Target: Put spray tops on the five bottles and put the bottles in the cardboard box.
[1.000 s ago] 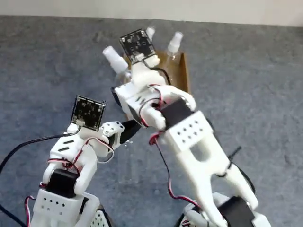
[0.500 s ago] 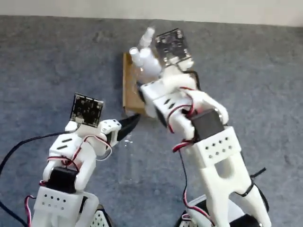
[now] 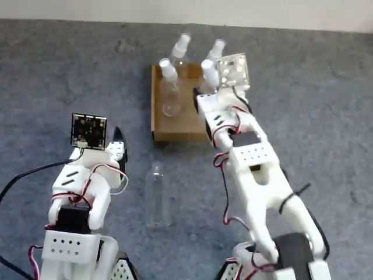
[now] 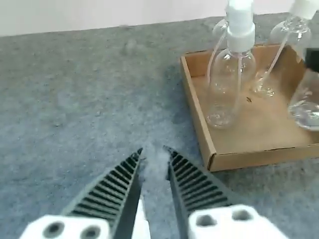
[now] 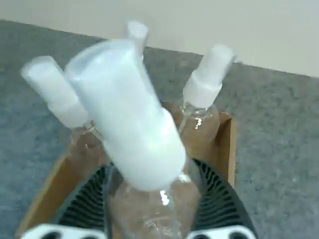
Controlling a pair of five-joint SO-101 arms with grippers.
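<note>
The right gripper's (image 5: 152, 172) ridged black fingers (image 5: 84, 204) are closed on a bottle (image 5: 149, 211), one on each side of its clear body. The bottle wears a white spray top (image 5: 130, 119) and leans, its top tipped away from the wrist. It sits over the right side of the box (image 3: 156, 111), a shallow brown cardboard tray; whether its base touches the box floor I cannot tell. The right arm stretches out long and nearly straight to the box.

Three more bottles (image 3: 170, 88) stand in the box, all with white tops. A fifth bottle (image 3: 156, 195) lies on the grey carpet (image 3: 70, 70) in front of the box, bare-necked.

The left gripper's (image 4: 153, 151) fingers stand slightly apart, holding nothing, above the carpet near the box's front left corner. The left arm is folded back.
</note>
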